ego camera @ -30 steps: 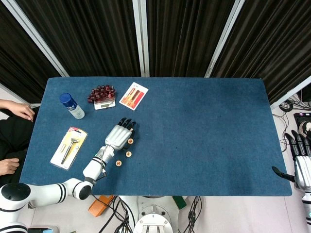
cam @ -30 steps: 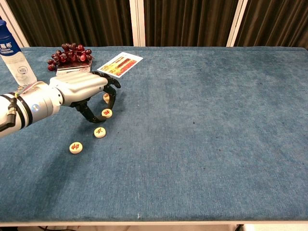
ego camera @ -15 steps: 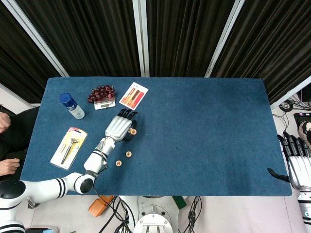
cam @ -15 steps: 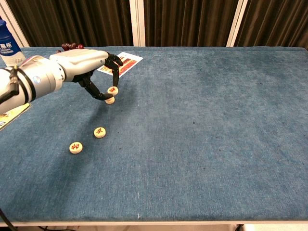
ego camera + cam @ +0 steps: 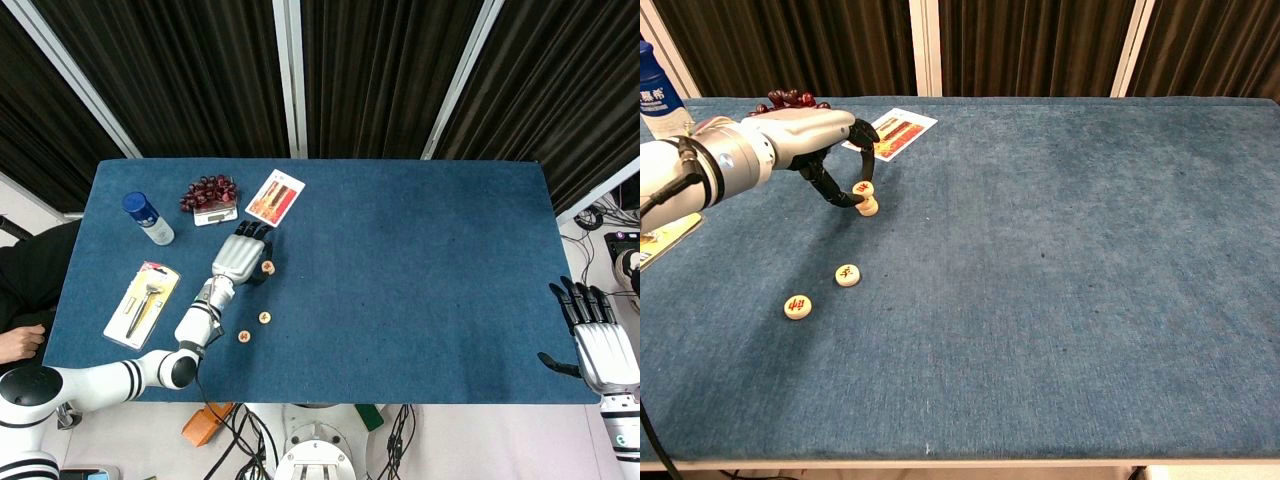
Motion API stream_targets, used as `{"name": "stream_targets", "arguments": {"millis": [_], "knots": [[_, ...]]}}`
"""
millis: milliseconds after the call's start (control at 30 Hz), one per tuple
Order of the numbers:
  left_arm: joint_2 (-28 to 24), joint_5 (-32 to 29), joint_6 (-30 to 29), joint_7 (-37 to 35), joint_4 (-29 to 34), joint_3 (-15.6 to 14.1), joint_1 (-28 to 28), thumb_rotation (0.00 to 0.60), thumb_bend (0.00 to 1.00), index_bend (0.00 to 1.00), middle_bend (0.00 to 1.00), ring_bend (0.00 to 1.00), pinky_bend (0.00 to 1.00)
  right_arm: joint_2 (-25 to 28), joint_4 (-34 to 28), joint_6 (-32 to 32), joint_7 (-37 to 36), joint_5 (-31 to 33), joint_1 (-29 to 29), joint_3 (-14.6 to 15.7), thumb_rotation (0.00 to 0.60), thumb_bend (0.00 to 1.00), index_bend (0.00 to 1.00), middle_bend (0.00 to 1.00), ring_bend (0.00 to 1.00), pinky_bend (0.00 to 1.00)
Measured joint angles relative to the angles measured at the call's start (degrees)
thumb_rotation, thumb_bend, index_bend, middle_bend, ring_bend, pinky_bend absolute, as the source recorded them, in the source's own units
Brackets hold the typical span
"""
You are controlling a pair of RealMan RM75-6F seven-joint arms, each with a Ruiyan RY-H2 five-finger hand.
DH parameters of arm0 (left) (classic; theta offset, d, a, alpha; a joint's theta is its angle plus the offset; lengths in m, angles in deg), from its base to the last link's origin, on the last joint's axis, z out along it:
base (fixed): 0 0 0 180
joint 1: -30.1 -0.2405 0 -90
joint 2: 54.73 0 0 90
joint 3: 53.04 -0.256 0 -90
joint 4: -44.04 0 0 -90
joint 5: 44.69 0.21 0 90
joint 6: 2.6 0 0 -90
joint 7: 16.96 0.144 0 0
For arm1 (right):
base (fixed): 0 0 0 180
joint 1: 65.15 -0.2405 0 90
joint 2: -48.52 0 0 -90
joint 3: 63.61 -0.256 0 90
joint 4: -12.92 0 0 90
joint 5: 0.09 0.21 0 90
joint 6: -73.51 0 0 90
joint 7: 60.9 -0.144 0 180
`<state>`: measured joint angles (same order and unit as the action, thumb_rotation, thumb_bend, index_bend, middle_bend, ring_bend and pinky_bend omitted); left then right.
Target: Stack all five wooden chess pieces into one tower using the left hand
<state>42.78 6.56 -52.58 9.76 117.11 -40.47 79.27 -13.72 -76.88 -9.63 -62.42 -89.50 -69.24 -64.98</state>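
My left hand hovers over the far-left part of the blue table and pinches a round wooden chess piece between thumb and fingertips. Directly beneath it, touching or nearly so, a short stack of chess pieces stands on the cloth; I cannot tell how many it holds. Two loose pieces lie flat nearer to me, one and another. My right hand hangs off the table's right edge, fingers apart and holding nothing.
Behind the left hand lie a picture card and grapes on a small scale. A blue-capped bottle and a packaged tool are further left. A person's hand shows at the left border.
The left hand picked a piece off the cloth, carried it away from me and brought it down over the stack. The right hand sank lower beside the table.
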Motion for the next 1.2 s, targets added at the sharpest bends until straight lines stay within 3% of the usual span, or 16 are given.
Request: {"name": "stream_targets", "arguments": {"millis": [1200], "knots": [[0.7,-3.8,0.1,2.7,-1.0,-1.0,1.8,0.581,0.33,0.44,0.08,0.00,0.00,-0.4,1.4,0.4,-1.7,2.0,-0.1,-0.5,0.600,0.17,0.00,0.00,0.00,0.00]]}}
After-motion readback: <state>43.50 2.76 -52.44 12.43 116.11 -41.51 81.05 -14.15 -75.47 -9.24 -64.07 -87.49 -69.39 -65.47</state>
